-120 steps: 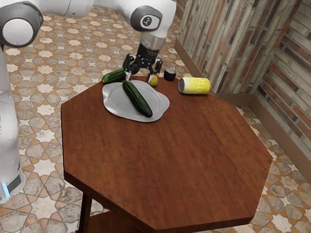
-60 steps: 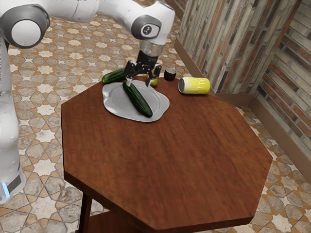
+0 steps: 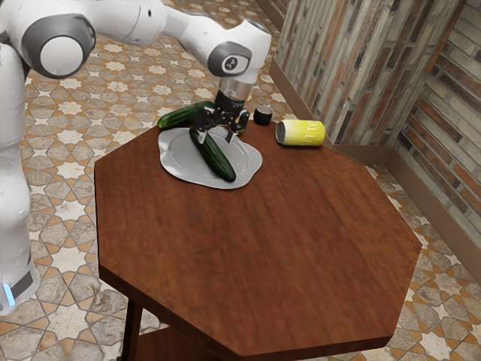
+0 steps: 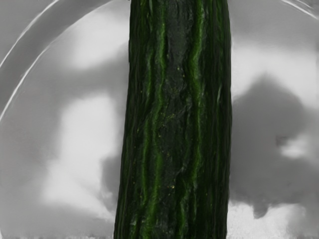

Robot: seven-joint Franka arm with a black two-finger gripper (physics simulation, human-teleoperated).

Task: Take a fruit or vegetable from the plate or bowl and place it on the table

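My gripper [image 3: 215,138] is low over the upper end of the dark green cucumber [image 3: 216,159] in the exterior view. Its two fingers stand apart, one to each side of the cucumber, open. The cucumber lies slantwise on the grey plate [image 3: 176,160], and the hand hides part of its upper end. In the wrist view, the cucumber [image 4: 175,119] runs lengthwise close beneath the hand, with the shiny plate [image 4: 84,144] on both sides of it.
Behind the plate lies another cucumber [image 3: 177,117]. A yellowish fruit [image 3: 242,122] is partly hidden behind the hand. A small dark cup [image 3: 262,116] and a yellow can [image 3: 304,133] on its side are toward the exterior view's right, on the wooden table [image 3: 263,248].
My hand has come down toward the plate, and its fingers now sit lower around the upper part of the cucumber. The objects on the table have not visibly moved.
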